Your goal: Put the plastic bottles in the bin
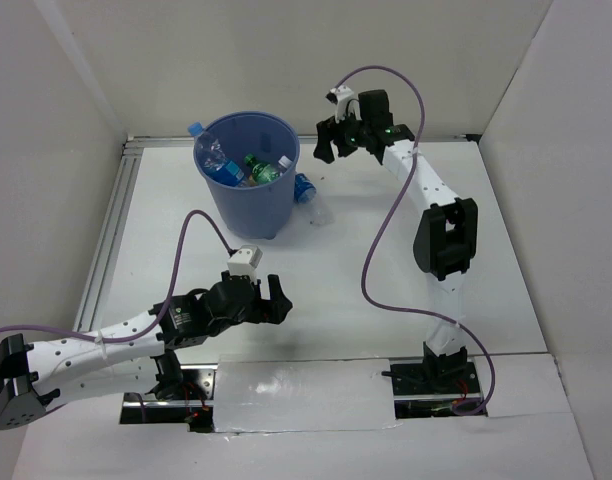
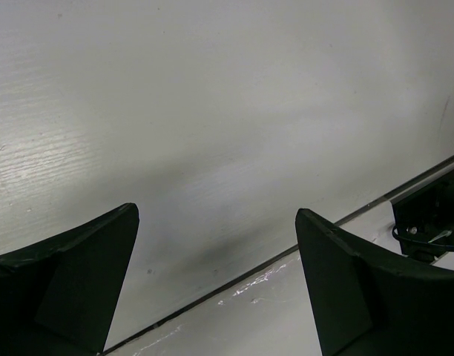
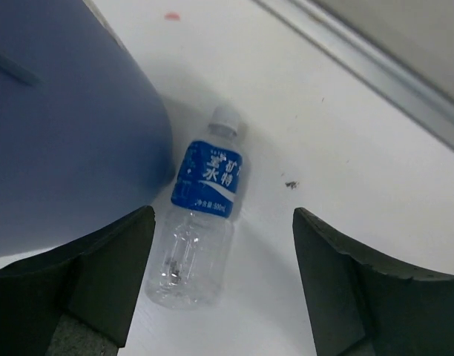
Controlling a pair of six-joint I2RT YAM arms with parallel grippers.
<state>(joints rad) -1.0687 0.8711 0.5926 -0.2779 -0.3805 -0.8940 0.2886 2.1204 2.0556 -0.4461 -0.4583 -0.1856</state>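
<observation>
- Well, my right gripper (image 3: pixel 221 215) gapes empty above a clear bottle (image 3: pixel 201 222) lying on the white table (image 3: pixel 346 133), just beside the blue bin (image 3: pixel 64 111).
- My left gripper (image 2: pixel 216 210), wide open, holds nothing.
- White walls (image 1: pixel 406 60) enclose the table.

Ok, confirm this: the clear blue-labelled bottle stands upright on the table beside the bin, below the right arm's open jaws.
Wrong in one respect: the bottle lies on its side, not upright, as the right wrist view shows. It is on the table beside the bin, below the right gripper's open jaws.
</observation>
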